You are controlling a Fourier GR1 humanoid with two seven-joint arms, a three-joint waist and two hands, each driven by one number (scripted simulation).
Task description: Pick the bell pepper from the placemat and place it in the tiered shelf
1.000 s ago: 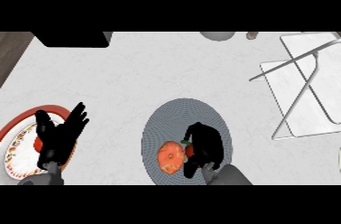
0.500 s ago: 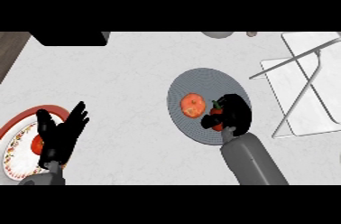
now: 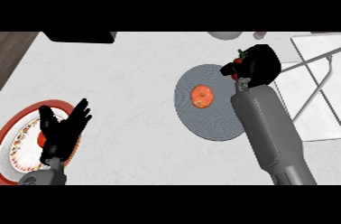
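Left hand (image 3: 61,130): fingers straight and spread, pointing up, holding nothing. It sits well left of the placemat, resting over a red-rimmed plate (image 3: 16,123) at the desk's left edge. The plate has a patterned inner band; what lies on it under the hand cannot be made out.

Desk (image 3: 126,78): pale, marbled top. A dark box-like shape (image 3: 78,36) sits at the far edge, up-left of the placemat.

Placemat (image 3: 208,103): round, grey, finely ribbed. An orange-red round item (image 3: 202,95) lies on it, slightly above and left of its middle.

Right hand (image 3: 256,65): at the placemat's upper right rim, grey forearm crossing the placemat's right side. Fingers curled round a small red thing with a green stem, the bell pepper (image 3: 237,61), which peeks out on the hand's left side, over the placemat's top right edge; most of it is hidden.

Tiered shelf (image 3: 313,78): white panels with grey wire frame, just right of the placemat, beside the right hand.
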